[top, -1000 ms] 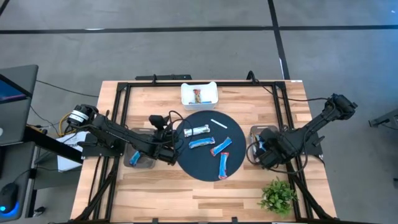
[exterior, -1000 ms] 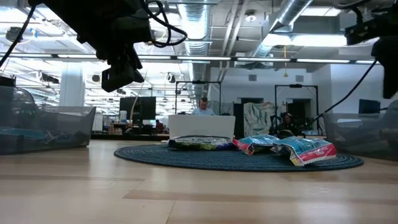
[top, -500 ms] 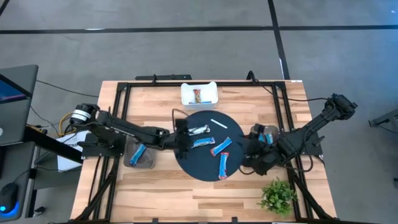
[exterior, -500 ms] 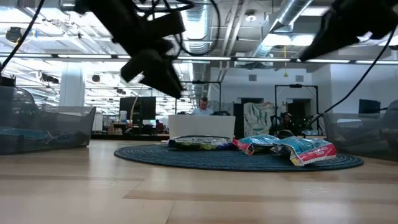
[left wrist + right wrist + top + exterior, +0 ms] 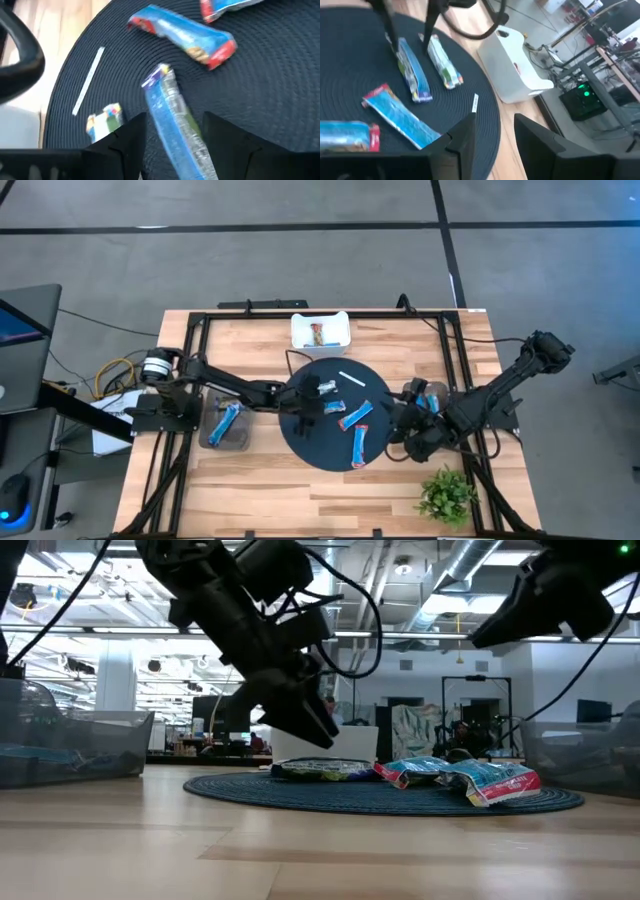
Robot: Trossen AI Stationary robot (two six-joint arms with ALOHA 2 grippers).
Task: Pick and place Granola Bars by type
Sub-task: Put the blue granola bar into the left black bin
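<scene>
One blue bar (image 5: 175,122) between left gripper (image 5: 172,137) jaws

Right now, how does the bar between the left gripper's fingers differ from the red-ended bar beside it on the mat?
The blue bar lies between the left gripper's open fingers; the red-ended bar lies clear of both grippers. The blue bar's wrapper looks partly clear and silvery with no red end showing; the red-ended bar is opaque blue with red at both ends. Both are flat wrapped bars lying on the dark round mat.

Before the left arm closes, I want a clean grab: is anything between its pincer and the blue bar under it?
Nothing visible. The left pincer is open, straddling the blue bar on the dark mat; neighbouring bars lie clear of it.
</scene>
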